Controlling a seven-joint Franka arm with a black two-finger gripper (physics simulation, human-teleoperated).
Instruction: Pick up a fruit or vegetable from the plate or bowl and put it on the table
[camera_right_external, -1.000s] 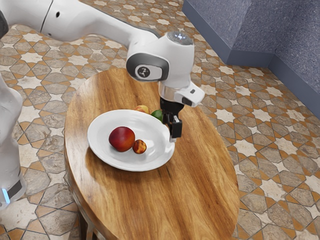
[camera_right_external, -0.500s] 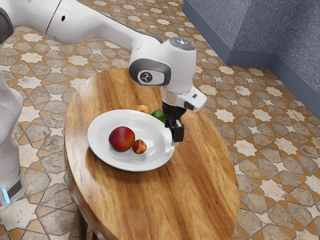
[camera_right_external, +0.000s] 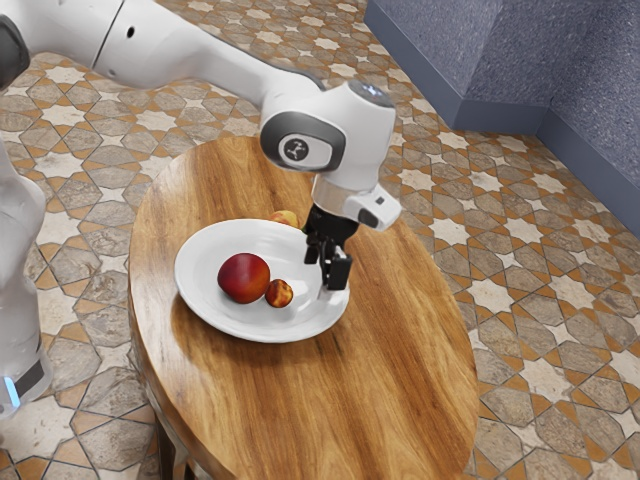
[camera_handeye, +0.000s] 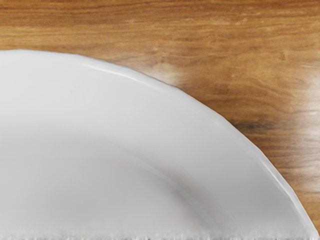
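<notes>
Holding nothing that can be made out, the gripper (camera_right_external: 324, 275) hangs with its two fingers apart over the side of the white plate (camera_right_external: 262, 331) toward the exterior view's right. Two fruits lie in the plate, a large red fruit (camera_right_external: 244, 278) and, just beside it, a small mottled orange fruit (camera_right_external: 279, 293); either would suit the task, and neither is in the grip. A yellowish fruit (camera_right_external: 285, 217) shows past the far rim, seemingly on the wooden table (camera_right_external: 400, 390), though whether it counts toward the job cannot be told. Judging from this, the pick has not been made: closing on a fruit, lifting it over the rim, setting it on bare wood and letting go are all left to do. As for labels, the arm (camera_right_external: 205, 58) bears a round emblem (camera_right_external: 294, 150) at a joint, but no words or brand can be read.
</notes>
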